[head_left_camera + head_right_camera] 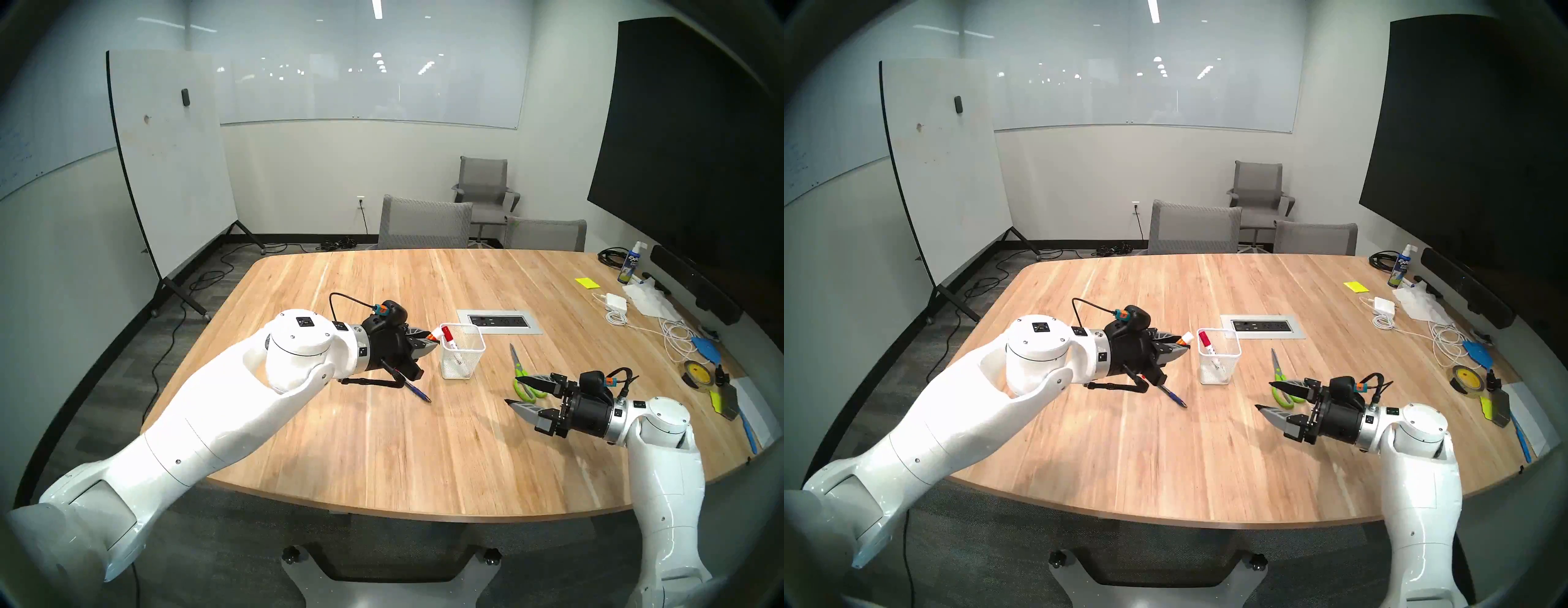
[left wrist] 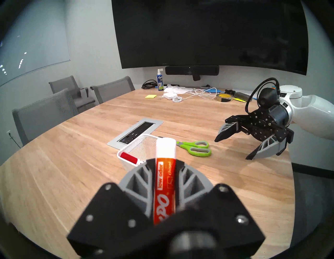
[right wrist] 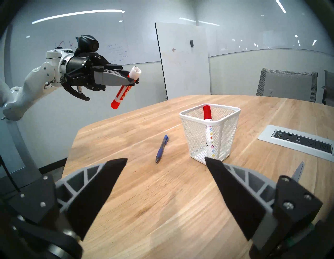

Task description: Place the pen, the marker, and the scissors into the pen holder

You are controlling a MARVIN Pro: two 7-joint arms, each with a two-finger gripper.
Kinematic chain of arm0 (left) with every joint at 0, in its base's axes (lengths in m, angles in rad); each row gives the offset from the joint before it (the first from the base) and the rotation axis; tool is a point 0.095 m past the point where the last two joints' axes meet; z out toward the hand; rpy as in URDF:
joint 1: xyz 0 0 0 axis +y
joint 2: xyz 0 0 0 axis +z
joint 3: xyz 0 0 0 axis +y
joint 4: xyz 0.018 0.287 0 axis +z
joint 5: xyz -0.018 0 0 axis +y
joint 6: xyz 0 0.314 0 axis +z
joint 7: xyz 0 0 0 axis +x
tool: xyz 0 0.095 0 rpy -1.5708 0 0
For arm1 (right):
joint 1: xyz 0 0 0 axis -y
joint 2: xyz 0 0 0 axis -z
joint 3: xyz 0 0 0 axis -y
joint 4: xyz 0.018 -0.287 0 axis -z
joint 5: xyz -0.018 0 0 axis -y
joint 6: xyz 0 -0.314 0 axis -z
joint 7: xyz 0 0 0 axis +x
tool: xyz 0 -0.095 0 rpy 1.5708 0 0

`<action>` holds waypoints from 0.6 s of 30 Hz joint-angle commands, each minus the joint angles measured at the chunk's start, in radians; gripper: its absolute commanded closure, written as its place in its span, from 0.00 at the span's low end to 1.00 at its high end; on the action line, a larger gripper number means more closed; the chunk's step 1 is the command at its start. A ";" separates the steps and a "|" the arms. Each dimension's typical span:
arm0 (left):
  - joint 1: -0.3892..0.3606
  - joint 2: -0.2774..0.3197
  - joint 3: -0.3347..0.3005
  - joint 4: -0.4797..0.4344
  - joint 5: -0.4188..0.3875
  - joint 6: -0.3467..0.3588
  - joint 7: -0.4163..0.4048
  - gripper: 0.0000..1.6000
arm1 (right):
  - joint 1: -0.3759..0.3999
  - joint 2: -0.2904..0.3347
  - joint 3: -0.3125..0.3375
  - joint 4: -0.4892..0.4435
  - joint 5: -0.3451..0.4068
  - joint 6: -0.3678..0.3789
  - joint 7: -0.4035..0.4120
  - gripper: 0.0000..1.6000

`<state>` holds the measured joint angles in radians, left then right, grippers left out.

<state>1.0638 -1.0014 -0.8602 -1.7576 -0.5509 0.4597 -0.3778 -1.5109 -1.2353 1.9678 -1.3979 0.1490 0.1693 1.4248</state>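
Orange-banded white marker [image 3: 124,90], pinched across its barrel by the left hand [image 3: 132,79], hanging slanted in the air with the orange cap low and the white butt end high, up and left of the pen holder [image 3: 210,133], not yet over the rim. Probably mid-carry toward the drop. Best done by bringing the low cap end over the mouth, tipping the barrel closer to upright, then lowering before letting go; released at a slant from outside the rim, likely to strike the wire edge and tip the light mesh cup.

White mesh holder already carrying one red-capped marker [image 3: 207,117] leaning against the far wall, so less free room inside; aim for the open near side. Blue pen [image 3: 161,149] flat on the desk [image 1: 382,446], left of the holder and apart from it. Green-handled scissors [image 1: 524,375] flat on the right, blades pointing far, handles just beside the right hand [image 1: 515,390], spread wide and holding nothing.

Grey power panel [image 1: 500,321] close behind the holder. Wide bare wood near and left. Desk edge well clear of all three items; cables and tape clutter far right, out of the way.
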 commanded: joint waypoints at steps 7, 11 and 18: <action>-0.025 -0.039 -0.008 -0.017 -0.012 -0.052 -0.031 1.00 | 0.048 -0.003 -0.022 0.018 0.032 0.036 0.059 0.00; -0.023 -0.050 -0.010 -0.027 -0.018 -0.058 -0.031 1.00 | 0.048 -0.014 -0.033 0.002 0.037 0.058 0.059 0.00; -0.012 -0.067 -0.015 -0.038 -0.035 -0.065 -0.026 1.00 | 0.048 -0.039 -0.056 -0.024 0.043 0.075 0.059 0.00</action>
<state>1.0567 -1.0366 -0.8607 -1.7671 -0.5710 0.4129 -0.4151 -1.4812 -1.2515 1.9232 -1.3863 0.1705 0.2302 1.4811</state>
